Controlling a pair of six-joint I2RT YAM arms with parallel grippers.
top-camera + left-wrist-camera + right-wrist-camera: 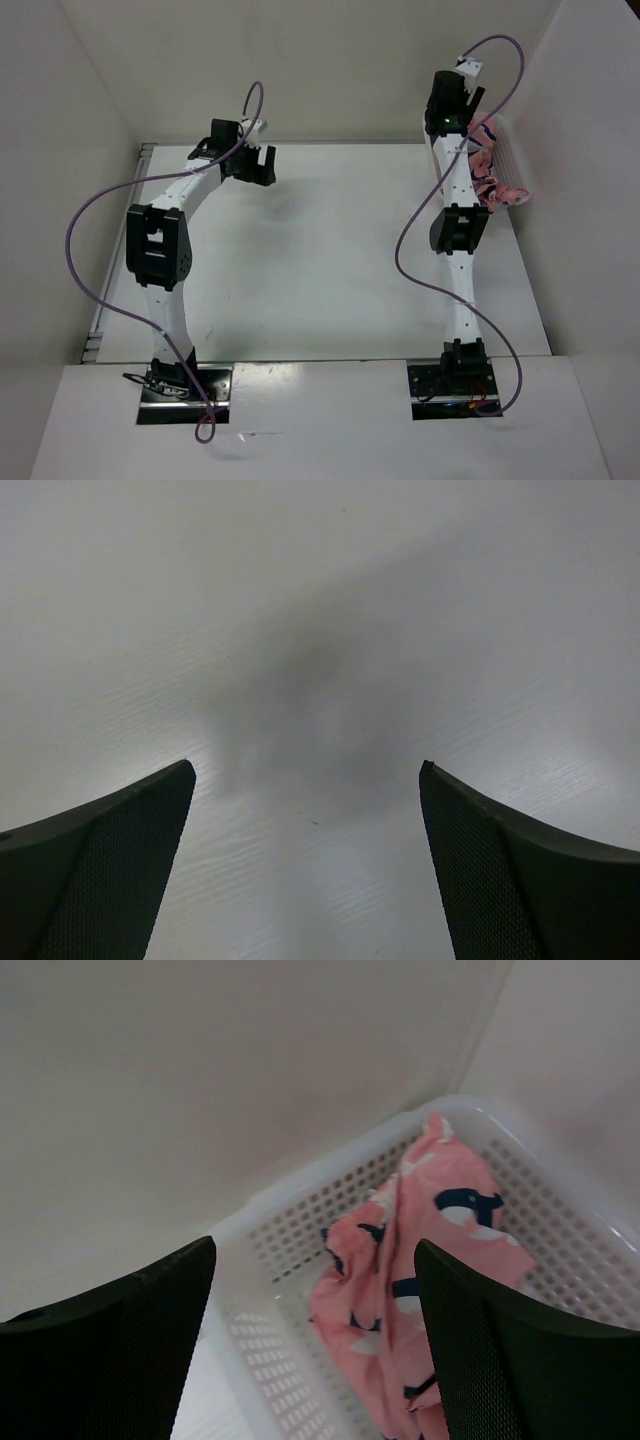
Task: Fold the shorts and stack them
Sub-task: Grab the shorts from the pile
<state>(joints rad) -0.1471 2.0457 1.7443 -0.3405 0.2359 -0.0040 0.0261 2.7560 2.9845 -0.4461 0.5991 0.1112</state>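
The salmon-pink shorts (400, 1280) with navy and white bird shapes lie bunched inside a white mesh basket (300, 1220). In the top view the shorts (490, 175) hang over the basket at the far right of the table. My right gripper (315, 1260) is open and empty, hovering above the basket's far-left corner, with the shorts under and beside its right finger. In the top view the right gripper (455, 95) is at the far right. My left gripper (305, 770) is open and empty above bare table, at the far left-centre in the top view (250, 160).
The white table (320, 260) is walled in at the back, left and right. The basket (505, 160) stands against the right wall. A metal rail (120, 260) runs along the table's left edge. Purple cables loop off both arms.
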